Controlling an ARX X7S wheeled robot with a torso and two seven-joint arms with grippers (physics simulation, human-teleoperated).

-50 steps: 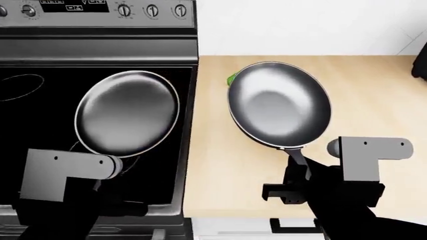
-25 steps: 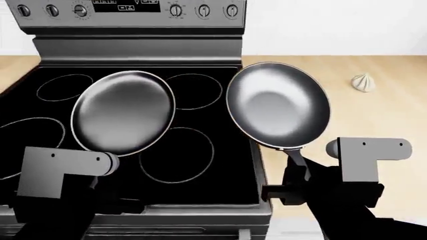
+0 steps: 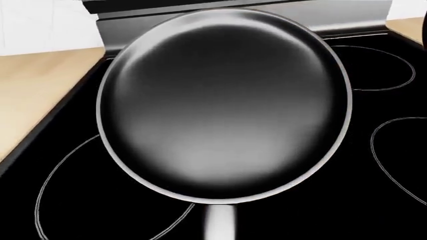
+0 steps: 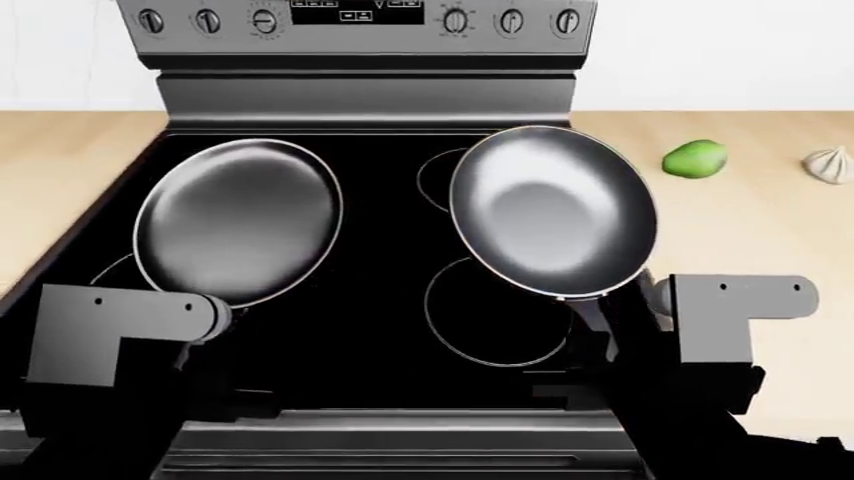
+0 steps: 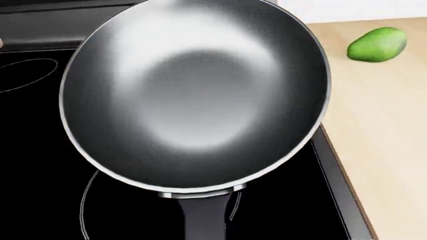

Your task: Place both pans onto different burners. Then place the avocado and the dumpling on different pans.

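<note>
With the view now shifted squarely over the cooktop (image 4: 374,260), each arm grips a pan by its handle above the burners, flat pan (image 4: 238,222) left, deeper pan (image 4: 553,210) right; avocado (image 4: 695,158) and dumpling (image 4: 830,165) wait on the counter (image 4: 747,220).

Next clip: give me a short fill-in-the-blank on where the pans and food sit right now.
1. Both pans, the left pan and the right pan, are over the black ____.
2. The avocado lies on the wooden ____.
3. The dumpling sits to the ____ of the avocado in the head view.
4. Neither pan has any ____ in it.

Missing words: cooktop; counter; right; food
</note>
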